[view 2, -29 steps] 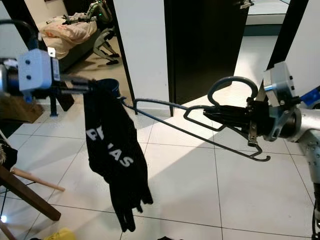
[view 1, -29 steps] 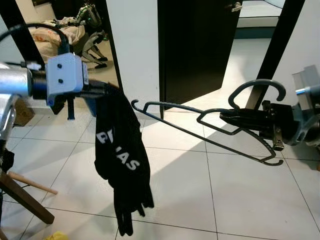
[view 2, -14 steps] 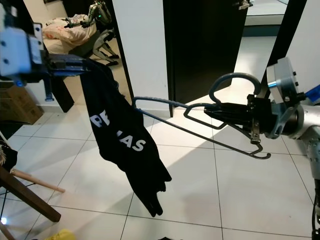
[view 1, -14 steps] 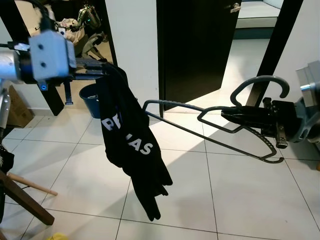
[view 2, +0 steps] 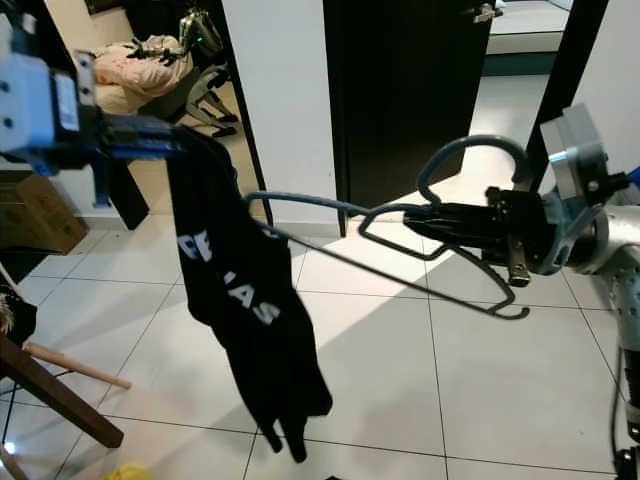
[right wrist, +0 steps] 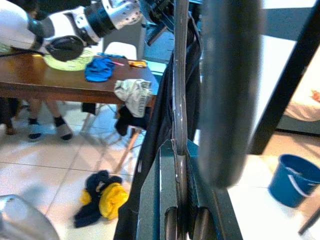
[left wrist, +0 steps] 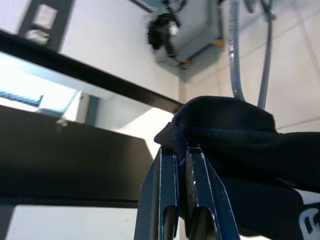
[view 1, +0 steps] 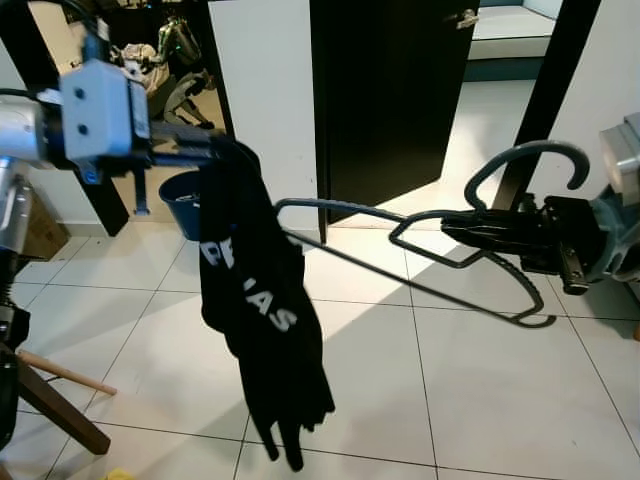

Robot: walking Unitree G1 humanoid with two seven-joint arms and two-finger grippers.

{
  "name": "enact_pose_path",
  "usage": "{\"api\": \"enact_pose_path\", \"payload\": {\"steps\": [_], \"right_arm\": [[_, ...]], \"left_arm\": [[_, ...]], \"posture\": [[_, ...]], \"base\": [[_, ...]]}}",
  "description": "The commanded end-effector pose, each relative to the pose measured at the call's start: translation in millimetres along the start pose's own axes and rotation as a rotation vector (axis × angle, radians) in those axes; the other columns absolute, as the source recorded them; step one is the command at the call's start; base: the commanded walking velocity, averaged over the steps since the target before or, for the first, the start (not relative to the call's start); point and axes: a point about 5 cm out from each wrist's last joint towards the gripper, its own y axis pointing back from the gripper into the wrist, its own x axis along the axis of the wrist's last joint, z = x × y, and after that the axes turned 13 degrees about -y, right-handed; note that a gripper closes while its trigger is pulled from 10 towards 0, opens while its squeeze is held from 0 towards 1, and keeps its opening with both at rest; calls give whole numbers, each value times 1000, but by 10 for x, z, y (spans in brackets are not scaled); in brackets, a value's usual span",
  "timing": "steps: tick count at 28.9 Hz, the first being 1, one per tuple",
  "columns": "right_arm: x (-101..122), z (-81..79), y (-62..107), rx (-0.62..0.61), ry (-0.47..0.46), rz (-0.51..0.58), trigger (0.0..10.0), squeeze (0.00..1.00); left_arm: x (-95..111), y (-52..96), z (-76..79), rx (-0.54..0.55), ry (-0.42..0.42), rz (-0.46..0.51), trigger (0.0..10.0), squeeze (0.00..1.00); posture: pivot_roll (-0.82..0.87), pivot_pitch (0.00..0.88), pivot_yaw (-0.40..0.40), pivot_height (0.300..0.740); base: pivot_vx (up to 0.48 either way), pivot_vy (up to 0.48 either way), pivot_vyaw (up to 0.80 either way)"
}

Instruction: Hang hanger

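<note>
Your right gripper [view 1: 470, 228] is clamped on the neck of a grey wire hanger [view 1: 400, 250], held level in mid-air, its far tip touching or just behind the cloth; your left gripper [view 1: 215, 152] pinches a black garment [view 1: 255, 310] with white lettering, dangling above the tiled floor [view 1: 480, 400]; judging by this, the garment isn't threaded on yet, and hanging remains undone.

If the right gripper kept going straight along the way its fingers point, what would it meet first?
Most likely the black garment hanging from the left gripper: the right gripper points along its hanger toward the cloth, though depth is hard to judge.
</note>
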Motion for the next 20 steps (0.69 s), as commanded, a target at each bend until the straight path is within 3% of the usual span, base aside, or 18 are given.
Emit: {"api": "enact_pose_path", "payload": {"steps": [1, 9, 20], "right_arm": [[9, 8, -52, 51, -16, 12, 10000, 0], [31, 31, -93, 115, -27, -36, 10000, 0], [-73, 136, -240, -9, 44, -156, 10000, 0]], "left_arm": [[49, -56, -2, -37, -33, 28, 10000, 0], [79, -162, 33, -134, -125, 46, 10000, 0], [163, -202, -27, -129, -136, 98, 10000, 0]], "posture": [[-70, 0, 79, 740], [-63, 0, 77, 740], [-62, 0, 89, 740]], "base": [[0, 0, 0], [0, 0, 0], [0, 0, 0]]}}
